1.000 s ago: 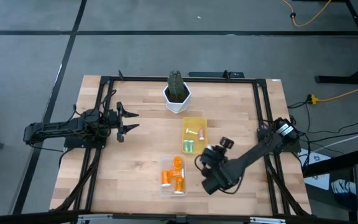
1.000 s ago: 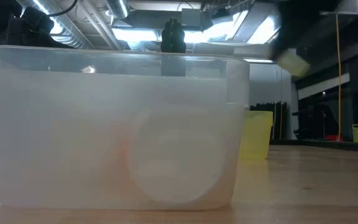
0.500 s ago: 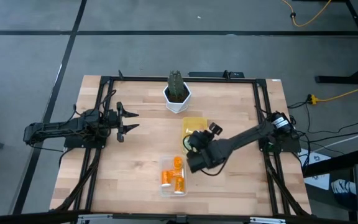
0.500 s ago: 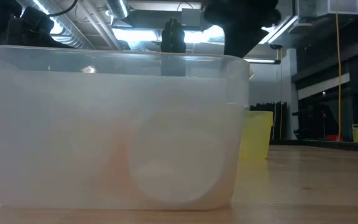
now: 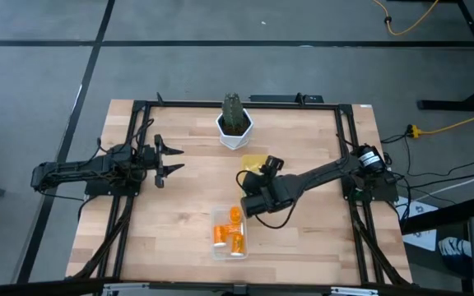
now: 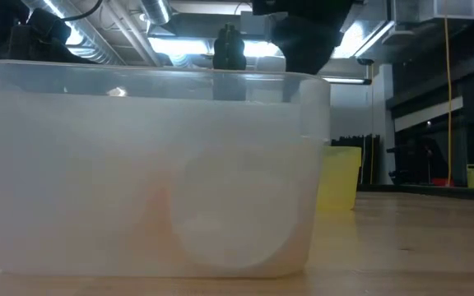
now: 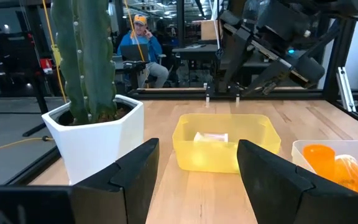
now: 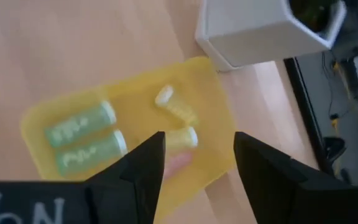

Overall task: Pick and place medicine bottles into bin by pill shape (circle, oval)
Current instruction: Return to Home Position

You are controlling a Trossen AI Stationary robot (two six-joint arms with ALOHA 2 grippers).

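My right gripper [image 5: 249,191] hangs open over the yellow bin [image 8: 129,112], pointing slantwise down. In the bin lie two green bottles [image 8: 79,127] side by side, a small pale bottle [image 8: 173,102], and a pale bottle with a white cap [image 8: 178,140] seen between my fingers but apart from them. Several orange bottles [image 5: 227,234] lie in the clear bin [image 5: 229,233] nearer the front edge. My left gripper [image 5: 171,159] waits open at the table's left, level and holding nothing.
A white pot with a green cactus [image 5: 234,127] stands just beyond the yellow bin, at the table's far middle. In the low view the clear bin [image 6: 155,164] fills the near ground. A person sits in the room beyond the table [image 7: 138,43].
My right gripper has swung from the near right of the table toward the left and far side, stopping over the yellow bin. The left arm has kept still.
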